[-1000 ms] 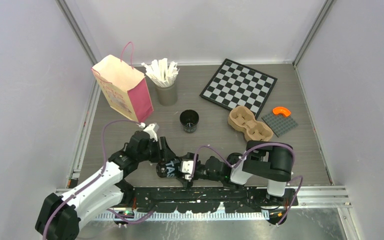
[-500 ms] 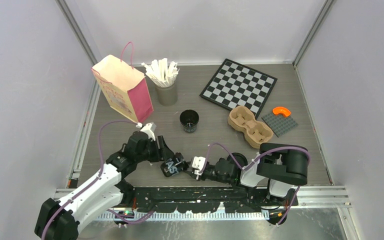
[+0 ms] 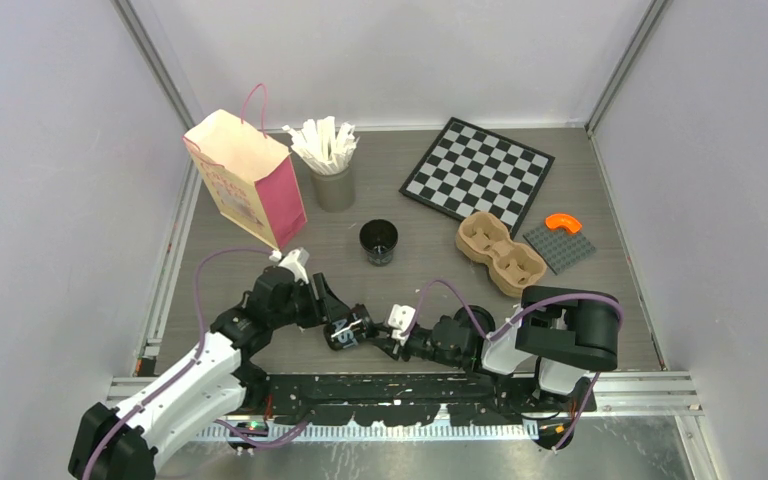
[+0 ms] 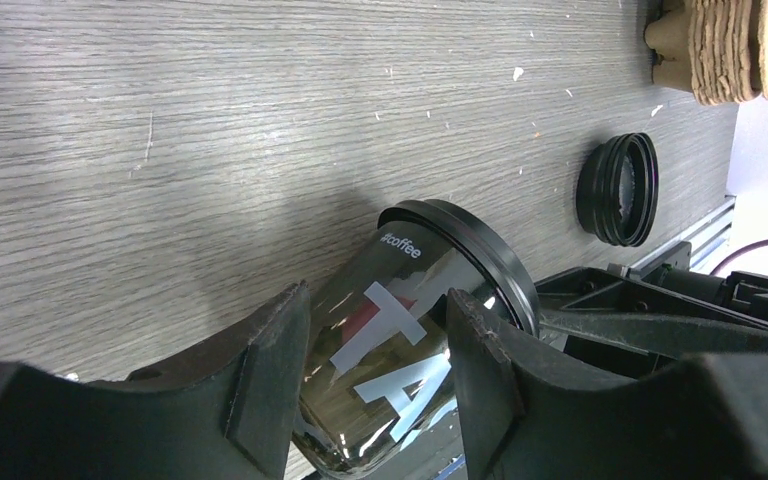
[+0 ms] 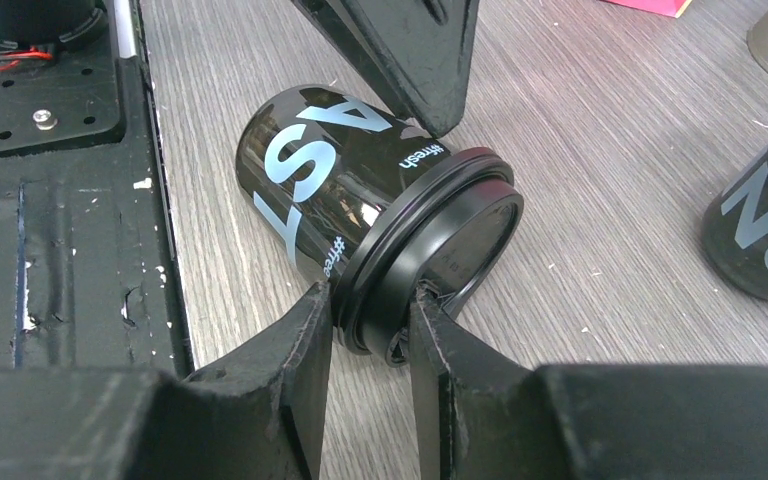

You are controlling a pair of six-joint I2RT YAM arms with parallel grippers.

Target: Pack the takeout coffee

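Takeout coffee [image 3: 343, 335] shared the table [image 3: 610, 300] with a checkerboard [image 3: 477, 175], a pink bag [image 3: 250, 180], a pulp carrier [image 3: 500, 247], a grey stirrer cup [image 3: 334, 187] and a studded plate [image 3: 558, 246]. One lidded cup [image 5: 320, 180] lay tilted on its side near the front edge. The left gripper [image 4: 375, 350] was clamped around its body, and the right gripper [image 5: 370, 310] pinched its lid [image 5: 450, 235] at the rim. An open cup [image 3: 378, 241] stood upright between them and the stirrer cup. A spare lid [image 4: 617, 189] lay beside the right arm.
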